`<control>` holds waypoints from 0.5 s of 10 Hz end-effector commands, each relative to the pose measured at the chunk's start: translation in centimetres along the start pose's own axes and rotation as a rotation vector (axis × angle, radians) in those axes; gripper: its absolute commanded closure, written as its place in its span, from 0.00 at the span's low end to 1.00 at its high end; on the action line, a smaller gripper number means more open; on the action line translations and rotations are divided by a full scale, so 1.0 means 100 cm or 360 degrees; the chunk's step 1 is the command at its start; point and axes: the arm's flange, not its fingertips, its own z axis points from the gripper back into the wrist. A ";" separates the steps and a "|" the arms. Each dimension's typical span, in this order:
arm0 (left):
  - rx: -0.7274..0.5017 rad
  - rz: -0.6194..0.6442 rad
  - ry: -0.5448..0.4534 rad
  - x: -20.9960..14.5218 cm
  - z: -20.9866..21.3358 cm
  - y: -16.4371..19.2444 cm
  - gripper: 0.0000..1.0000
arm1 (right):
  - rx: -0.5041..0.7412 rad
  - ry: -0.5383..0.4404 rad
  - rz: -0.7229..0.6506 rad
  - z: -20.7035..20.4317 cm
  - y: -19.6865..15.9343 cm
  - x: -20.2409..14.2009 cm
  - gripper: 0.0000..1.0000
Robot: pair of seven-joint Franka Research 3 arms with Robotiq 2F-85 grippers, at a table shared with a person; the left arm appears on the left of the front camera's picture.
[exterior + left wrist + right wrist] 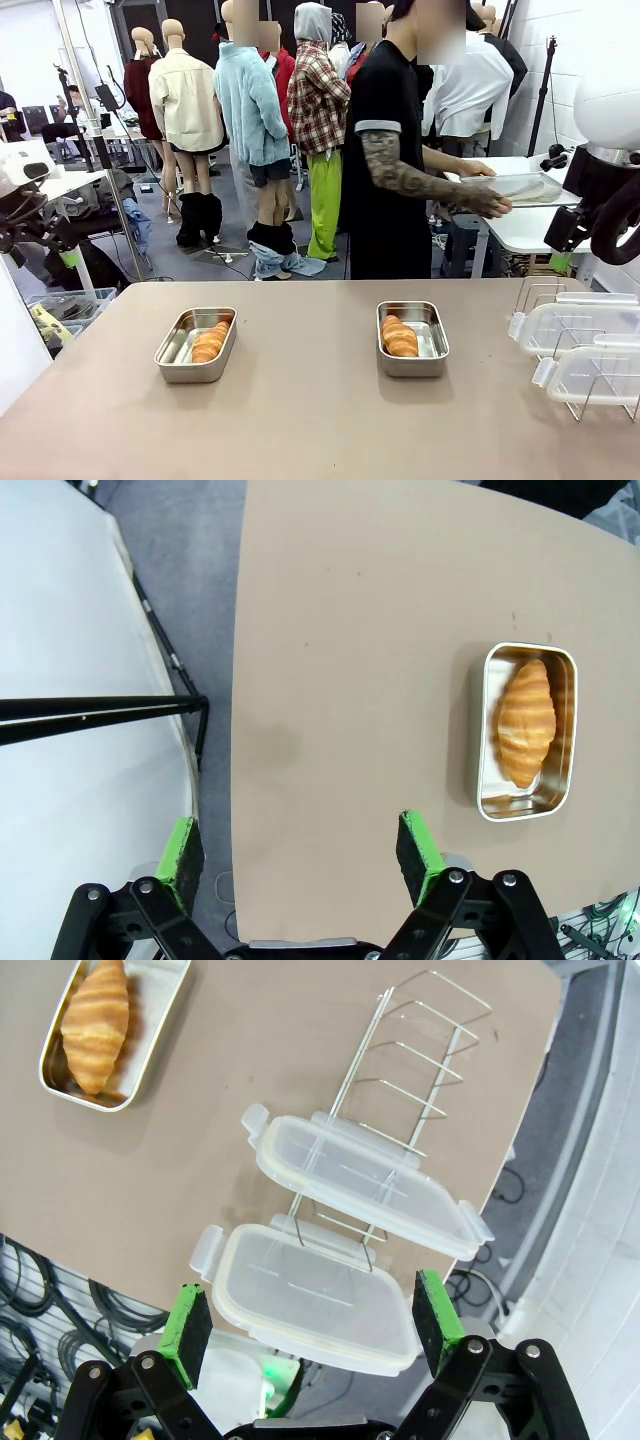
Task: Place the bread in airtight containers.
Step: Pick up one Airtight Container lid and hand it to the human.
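A croissant [525, 722] lies in each open steel tin [528, 648] on the surface [350, 630], one ahead and right of the released left claw [300, 847]. The right claw [310, 1320], also released, hangs spread above two clear lids [360, 1180] leaning on a wire rack [420, 1060], seemingly staged for sealing.

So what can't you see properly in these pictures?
- Front view: the lids run off the right edge, so their far ends are cut off.
- Right wrist view: the tin and its croissant are cut by the top edge.
- Right wrist view: the lower part of the rack is covered by the lids.
- Front view: what lies in the person's tray is too small to tell.
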 end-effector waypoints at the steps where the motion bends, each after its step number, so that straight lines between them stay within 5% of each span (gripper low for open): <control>1: 0.0046 0.0026 0.0004 -0.003 0.001 -0.001 0.00 | -0.0019 -0.0004 -0.0026 -0.001 0.000 0.004 0.00; 5: 0.0046 0.0026 0.0004 -0.003 0.001 -0.001 0.00 | -0.0019 -0.0004 -0.0026 -0.001 0.000 0.004 0.00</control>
